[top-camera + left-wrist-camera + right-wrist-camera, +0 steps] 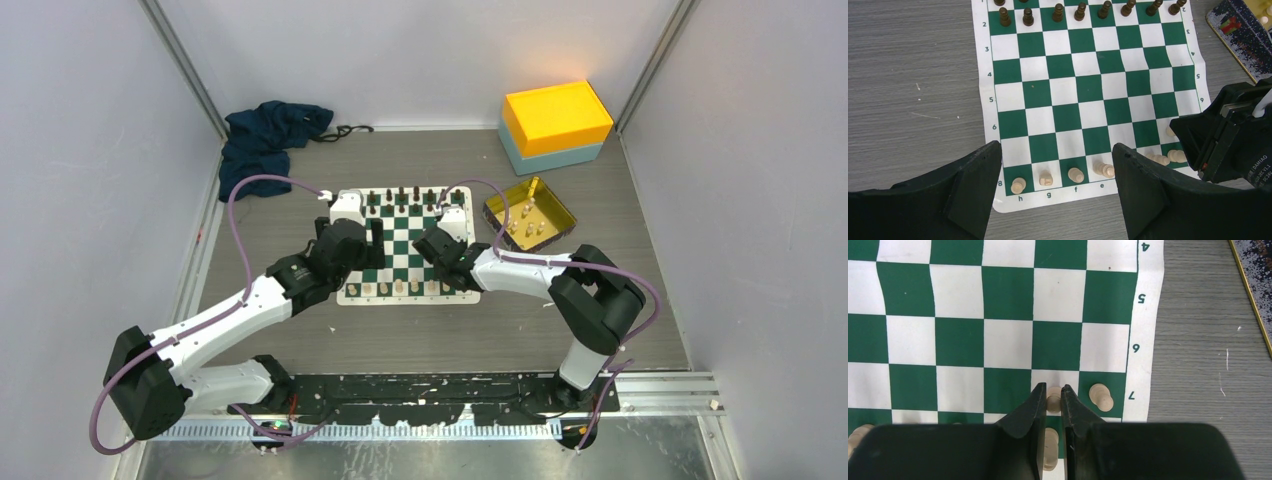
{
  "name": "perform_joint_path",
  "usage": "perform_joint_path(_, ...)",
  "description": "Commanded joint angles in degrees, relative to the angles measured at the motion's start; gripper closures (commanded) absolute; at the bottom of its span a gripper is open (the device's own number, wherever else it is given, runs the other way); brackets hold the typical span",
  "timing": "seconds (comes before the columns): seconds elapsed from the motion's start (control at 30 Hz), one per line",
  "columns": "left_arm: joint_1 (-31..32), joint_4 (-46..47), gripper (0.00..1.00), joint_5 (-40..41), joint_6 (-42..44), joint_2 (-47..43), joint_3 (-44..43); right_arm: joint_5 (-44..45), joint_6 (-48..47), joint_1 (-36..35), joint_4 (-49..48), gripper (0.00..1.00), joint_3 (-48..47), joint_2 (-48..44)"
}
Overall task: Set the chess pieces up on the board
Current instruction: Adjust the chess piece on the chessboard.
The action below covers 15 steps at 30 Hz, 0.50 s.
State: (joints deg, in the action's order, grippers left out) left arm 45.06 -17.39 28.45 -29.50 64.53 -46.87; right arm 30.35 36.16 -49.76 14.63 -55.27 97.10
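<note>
The green-and-white board (pixel 405 230) lies between my two arms. Dark pieces (pixel 1058 12) fill its far rows. Cream chess pieces (pixel 1076 174) stand along the near row, and a cream pawn (pixel 1101 396) stands on a green square of row 7. Beside that one, over a white square, my right gripper (pixel 1050 392) is shut on another cream pawn (pixel 1053 400); whether it rests on the square I cannot tell. A further cream piece (pixel 1050 440) shows between the fingers lower down. My left gripper (pixel 1055 150) hangs open above the middle of the board's left side, holding nothing.
A gold tray (pixel 510 193) with several cream pieces (pixel 528 225) sits right of the board. A yellow box (pixel 557 118) on a light blue one stands at the back right. A dark blue cloth (pixel 270 135) is bunched at the back left.
</note>
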Motion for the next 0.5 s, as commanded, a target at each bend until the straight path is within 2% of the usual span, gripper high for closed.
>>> perform_joint_path(0.0,0.1,3.0,0.19,0.6,0.3,-0.7,0.0,0.6,0.6,-0.5,-1.4,0.94,-0.5,-1.7)
perform_joint_path(0.37,0.2,3.0,0.19,0.6,0.3,-0.6,0.1,0.3,0.9,-0.5,-1.8,0.93,-0.1,-1.1)
perform_joint_path(0.47,0.2,3.0,0.18,0.6,0.2,-0.5,0.1,0.3,0.9,-0.5,-1.7,0.89,-0.2,-0.9)
